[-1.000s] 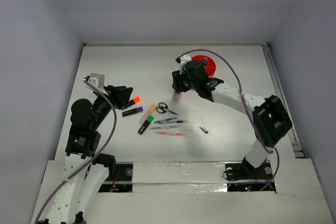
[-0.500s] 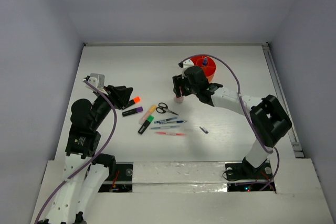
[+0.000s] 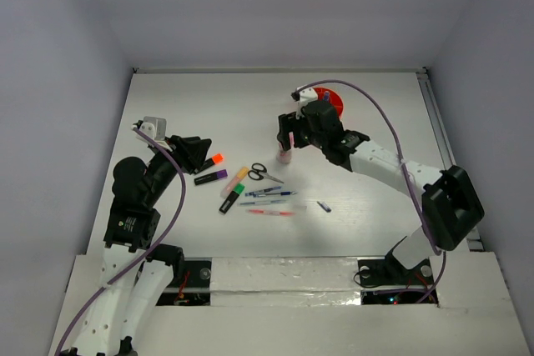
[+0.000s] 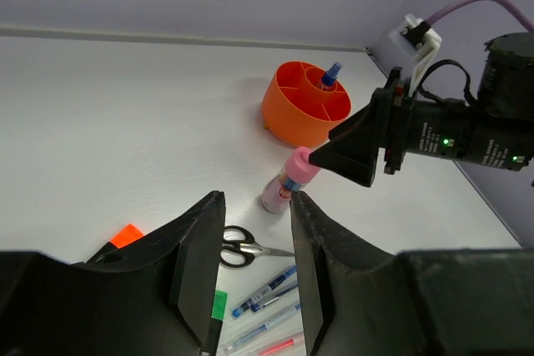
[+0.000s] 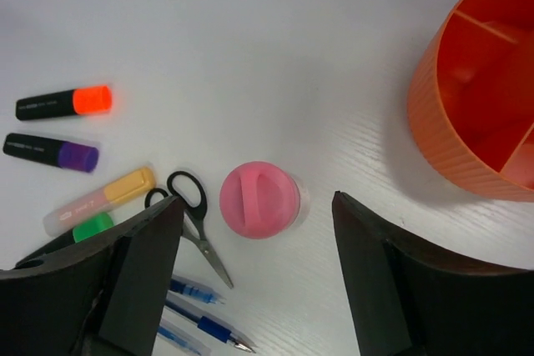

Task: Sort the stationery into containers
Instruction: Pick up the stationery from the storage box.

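Note:
A pink tube (image 3: 284, 154) stands upright on the table; its round cap (image 5: 259, 200) shows from above in the right wrist view. My right gripper (image 3: 289, 136) is open just above it, one finger (image 5: 142, 273) on each side of the cap. The orange tub (image 3: 340, 106) sits behind, partly hidden by the right arm; it holds a blue-capped bottle (image 4: 328, 78). My left gripper (image 3: 197, 152) is open and empty at the left, near the orange highlighter (image 3: 214, 159). The purple (image 3: 211, 177), yellow (image 3: 235, 179) and green (image 3: 231, 198) highlighters, the scissors (image 3: 262, 173), the blue pens (image 3: 271, 194) and a red pen (image 3: 271, 213) lie in the middle.
A small dark blue piece (image 3: 324, 206) lies alone right of the pens. The tub (image 5: 467, 106) is close to the right of the pink tube, with its dividers showing. The scissors (image 5: 193, 223) lie just left of the tube. White walls close the table at the back and sides.
The right arm's elbow has swung to the right and its gripper has shifted slightly right and back over the pink tube. The left arm has not moved.

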Motion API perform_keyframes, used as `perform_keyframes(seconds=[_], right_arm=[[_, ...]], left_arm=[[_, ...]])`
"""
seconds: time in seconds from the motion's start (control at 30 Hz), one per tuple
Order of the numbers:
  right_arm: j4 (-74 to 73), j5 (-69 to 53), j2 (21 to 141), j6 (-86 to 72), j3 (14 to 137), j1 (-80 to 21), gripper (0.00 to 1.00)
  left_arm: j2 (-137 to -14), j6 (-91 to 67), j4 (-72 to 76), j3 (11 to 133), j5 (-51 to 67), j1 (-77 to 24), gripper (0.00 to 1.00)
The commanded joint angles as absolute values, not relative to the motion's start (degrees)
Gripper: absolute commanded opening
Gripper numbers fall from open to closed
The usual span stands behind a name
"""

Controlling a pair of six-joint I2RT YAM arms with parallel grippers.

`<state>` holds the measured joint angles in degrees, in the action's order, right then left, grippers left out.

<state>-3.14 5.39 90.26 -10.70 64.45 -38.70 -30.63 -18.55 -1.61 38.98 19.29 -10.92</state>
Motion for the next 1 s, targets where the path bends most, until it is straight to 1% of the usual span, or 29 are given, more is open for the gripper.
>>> perform_keyframes(seconds=[0.0,0.03,0.07,0.1,0.13,0.17,0.2,0.27,0.3,0.33,0.37,0.43,0.47,0.63,0.87,0.97], right_arm=[[-1.59,6.15,85.70,-10.28,67.15,-37.80,0.76],[-1.06,6.33,85.17,-10.72,67.06,-35.97,0.67],[-0.62,6.42,84.64,-11.16,66.97,-34.64,0.61],[-0.62,6.59,84.55,-11.60,66.89,-33.32,0.50],[1.12,6.77,84.81,-12.38,66.88,-30.61,0.17],[0.88,7.29,85.25,-12.74,67.75,-29.28,0.10],[0.18,7.56,86.21,-13.09,68.29,-28.31,0.08],[0.18,10.96,87.27,-12.40,69.25,-26.82,0.11],[-1.83,11.94,88.41,-12.13,70.65,-26.81,0.15],[-2.45,12.74,89.11,-11.61,71.45,-25.94,0.22],[-3.07,13.70,89.99,-11.17,72.41,-25.93,0.42],[-5.53,14.67,92.79,-10.29,75.66,-24.35,0.60],[-5.80,15.03,93.68,-9.94,76.54,-24.35,0.64],[-7.90,14.41,98.43,-8.35,82.25,-22.50,0.63],[-8.70,17.14,103.00,-6.07,86.48,-22.50,0.61],[-8.96,16.53,104.76,-5.63,87.54,-22.50,0.60]], left_arm=[[-30.67,-18.28,0.53,39.82,19.69,-11.25,0.34],[-30.67,-18.37,0.53,39.90,19.69,-11.25,0.35],[-30.67,-18.28,0.61,39.90,19.69,-11.25,0.35],[-30.59,-18.28,0.53,39.90,19.69,-11.25,0.35],[-30.59,-18.28,0.61,39.90,19.69,-11.25,0.35],[-30.59,-18.28,0.53,39.90,19.69,-11.25,0.35],[-30.50,-18.28,0.53,39.90,19.69,-11.25,0.35],[-30.59,-18.28,0.53,39.90,19.69,-11.25,0.35],[-30.50,-18.28,0.53,39.90,19.69,-11.25,0.35],[-30.41,-18.28,0.53,39.90,19.69,-11.25,0.35],[-30.58,-18.28,0.53,39.82,19.77,-11.25,0.35],[-30.50,-18.28,0.53,39.82,19.86,-11.25,0.35],[-30.67,-18.37,0.53,39.90,19.78,-11.25,0.36],[-30.76,-18.19,0.53,39.90,19.86,-11.25,0.36],[-30.94,-18.19,0.53,39.90,19.86,-11.25,0.36],[-30.94,-18.19,0.53,39.99,19.86,-11.25,0.36]])
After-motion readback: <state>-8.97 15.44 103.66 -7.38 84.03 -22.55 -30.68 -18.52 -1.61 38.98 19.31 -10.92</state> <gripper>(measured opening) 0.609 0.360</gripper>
